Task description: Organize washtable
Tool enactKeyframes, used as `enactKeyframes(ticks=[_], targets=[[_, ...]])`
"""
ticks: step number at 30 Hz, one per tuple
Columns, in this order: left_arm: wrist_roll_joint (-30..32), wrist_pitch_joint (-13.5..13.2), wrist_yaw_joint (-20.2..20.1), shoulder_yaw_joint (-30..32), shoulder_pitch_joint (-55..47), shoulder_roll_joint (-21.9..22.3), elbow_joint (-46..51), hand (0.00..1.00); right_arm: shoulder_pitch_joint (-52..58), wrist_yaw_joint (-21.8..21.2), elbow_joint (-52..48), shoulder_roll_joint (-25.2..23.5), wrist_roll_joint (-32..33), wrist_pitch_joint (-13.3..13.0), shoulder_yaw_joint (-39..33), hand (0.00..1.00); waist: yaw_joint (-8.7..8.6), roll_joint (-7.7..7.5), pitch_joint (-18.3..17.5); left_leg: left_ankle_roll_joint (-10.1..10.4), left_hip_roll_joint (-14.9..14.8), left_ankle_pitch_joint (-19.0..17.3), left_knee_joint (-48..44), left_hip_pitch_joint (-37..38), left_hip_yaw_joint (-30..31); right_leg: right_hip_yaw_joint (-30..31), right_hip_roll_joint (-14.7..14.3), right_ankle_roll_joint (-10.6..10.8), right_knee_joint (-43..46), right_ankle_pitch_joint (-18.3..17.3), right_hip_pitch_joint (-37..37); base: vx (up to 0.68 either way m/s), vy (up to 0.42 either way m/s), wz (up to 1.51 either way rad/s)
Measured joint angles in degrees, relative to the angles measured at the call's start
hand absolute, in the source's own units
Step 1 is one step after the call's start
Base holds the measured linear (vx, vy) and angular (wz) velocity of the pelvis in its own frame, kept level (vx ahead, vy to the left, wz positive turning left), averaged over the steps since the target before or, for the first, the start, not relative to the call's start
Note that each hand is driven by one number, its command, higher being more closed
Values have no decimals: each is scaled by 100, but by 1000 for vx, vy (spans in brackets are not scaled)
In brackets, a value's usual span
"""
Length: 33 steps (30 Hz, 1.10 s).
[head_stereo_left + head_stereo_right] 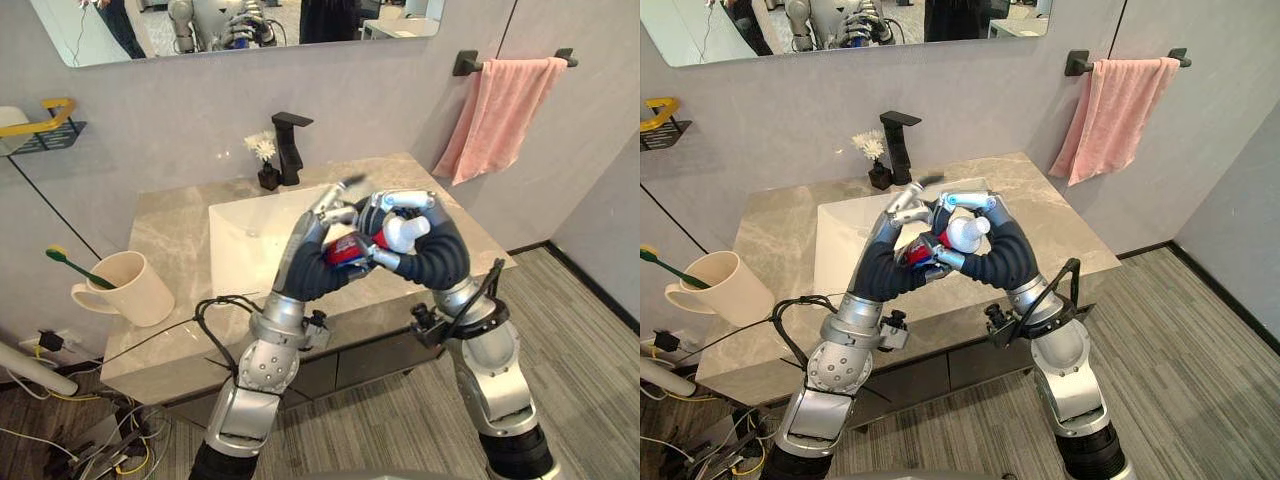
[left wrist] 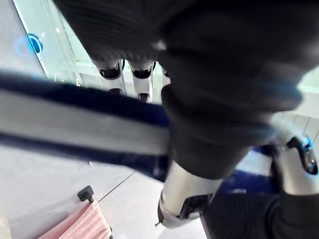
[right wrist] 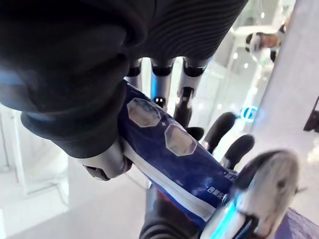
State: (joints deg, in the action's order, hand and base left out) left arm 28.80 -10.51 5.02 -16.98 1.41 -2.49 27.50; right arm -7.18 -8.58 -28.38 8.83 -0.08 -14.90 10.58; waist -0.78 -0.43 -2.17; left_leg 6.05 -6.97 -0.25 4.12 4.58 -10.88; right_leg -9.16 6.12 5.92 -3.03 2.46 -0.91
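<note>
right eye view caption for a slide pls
Left hand and right hand hold a red-and-blue white-capped tube over the white sink.

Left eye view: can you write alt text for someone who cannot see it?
The left hand and right hand grip a red, white and blue squeeze tube between them above a white rectangular sink in a grey marble counter. A beige ceramic mug holding a green toothbrush stands at the counter's left; a pink towel hangs on the wall at right.
</note>
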Motion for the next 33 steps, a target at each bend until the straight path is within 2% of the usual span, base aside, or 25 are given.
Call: enactKeyframes(ticks=[5,12,16,26,30,33], targets=[[-6,1,147,203,33,26,0,0,14,245,-1,-54,-242,-1,-574,100,-2,-1,1,0,0,0,2,14,0,0,0,0,0,0,-14,0,0,0],[-16,2,306,161,236,28,-3,0,15,1257,-1,-308,-807,-7,-1064,100,0,0,2,0,0,0,5,73,21,-21,2,1,0,-2,-87,0,0,0],[-64,2,401,148,236,28,-4,0,14,1604,-1,-496,-955,-6,-1281,100,1,0,2,0,2,1,6,93,23,-22,4,1,4,-2,-104,-18,-1,0],[-107,1,670,269,273,59,-2,0,-306,1853,165,-618,-1035,-4,-1306,100,17,0,5,-4,8,71,104,126,159,-163,8,-7,4,-26,-177,-9,-2,7],[-116,4,897,796,272,134,93,0,-924,1917,735,-593,-1024,16,-1481,100,85,5,22,-1,6,92,104,107,304,-298,11,-13,4,-58,-271,-21,-7,16],[-116,3,1035,1341,166,121,527,0,-1363,2023,986,-455,-1023,25,-1523,100,175,20,47,3,3,94,105,106,476,-464,29,-2,137,-184,-333,-20,-10,27]])
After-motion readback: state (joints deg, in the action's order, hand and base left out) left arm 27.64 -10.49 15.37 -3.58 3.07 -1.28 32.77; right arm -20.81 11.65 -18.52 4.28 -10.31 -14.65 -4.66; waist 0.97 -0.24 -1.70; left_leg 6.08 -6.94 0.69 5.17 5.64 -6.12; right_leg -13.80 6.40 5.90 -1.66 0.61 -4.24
